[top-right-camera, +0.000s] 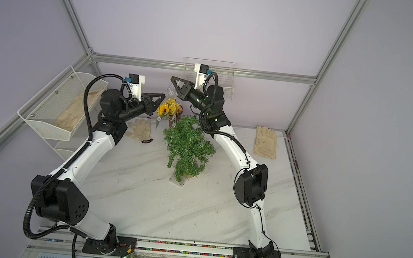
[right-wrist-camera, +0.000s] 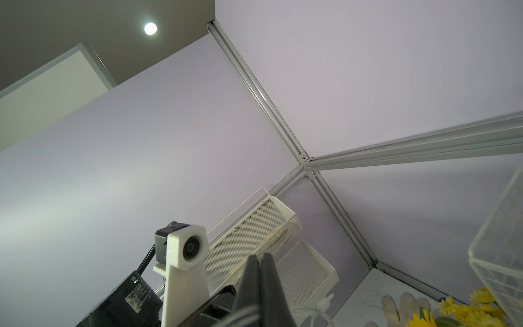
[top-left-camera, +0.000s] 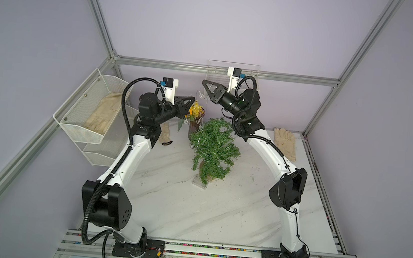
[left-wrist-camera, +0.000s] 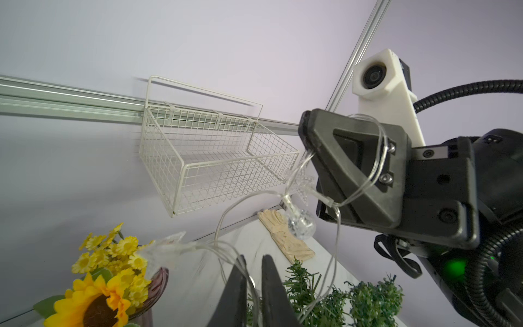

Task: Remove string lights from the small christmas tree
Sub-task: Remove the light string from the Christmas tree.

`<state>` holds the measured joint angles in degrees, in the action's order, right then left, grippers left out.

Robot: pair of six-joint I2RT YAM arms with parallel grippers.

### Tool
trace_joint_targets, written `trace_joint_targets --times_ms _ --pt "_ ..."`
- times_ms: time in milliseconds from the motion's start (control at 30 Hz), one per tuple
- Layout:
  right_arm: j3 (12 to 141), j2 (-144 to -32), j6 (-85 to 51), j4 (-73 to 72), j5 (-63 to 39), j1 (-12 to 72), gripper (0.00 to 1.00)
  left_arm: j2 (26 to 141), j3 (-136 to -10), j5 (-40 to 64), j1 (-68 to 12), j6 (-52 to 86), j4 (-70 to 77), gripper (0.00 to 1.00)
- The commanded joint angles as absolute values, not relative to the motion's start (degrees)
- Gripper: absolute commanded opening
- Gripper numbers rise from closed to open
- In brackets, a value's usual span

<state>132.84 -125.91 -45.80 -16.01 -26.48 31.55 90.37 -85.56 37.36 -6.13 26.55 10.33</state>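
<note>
Rising from the tree point(top-left-camera: 214, 146), the lights point(left-wrist-camera: 300, 226) are pinched by the right gripper point(top-left-camera: 203, 81), jaws closed; the left gripper point(top-left-camera: 193, 99) is seen with jaws slightly parted around them.

Light falls soft and even from overhead. In my right wrist view a round ceiling lamp point(right-wrist-camera: 150, 28) burns out to plain white. In both top views the tree point(top-left-camera: 213, 146) casts only a faint shadow, and corners far from the tree dim. In my left wrist view the string lights point(left-wrist-camera: 167, 246) near the tree smear with blur; my left fingers point(left-wrist-camera: 271, 294) show dark and soft.
</note>
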Motion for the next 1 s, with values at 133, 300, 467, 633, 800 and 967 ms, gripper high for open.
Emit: trace_joint_targets --times_ms 133,300,467,633,800,967 --pt "132.1 -124.7 -45.4 -16.2 -27.6 31.8 0.00 93.5 -84.8 40.3 -6.2 28.9 16.9 0.16" --pt "132.6 -124.6 -45.1 -15.9 -27.8 32.1 0.00 96.3 -86.3 40.8 -6.4 29.8 16.9 0.21" --pt "133.3 -125.0 -44.0 -14.7 -27.6 32.4 0.00 98.3 -86.3 43.0 -7.5 33.5 22.2 0.24" --pt "133.1 -125.2 -43.6 -14.5 -27.7 32.5 0.00 100.0 -86.9 43.5 -8.8 34.5 24.1 0.30" --pt "132.9 -125.0 -43.2 -14.2 -27.9 32.7 0.00 101.2 -87.5 43.2 -8.9 34.8 24.2 0.32" --pt "132.6 -125.2 -42.6 -13.6 -27.4 32.7 0.00 98.4 -84.2 43.0 -8.6 30.0 24.2 0.40"
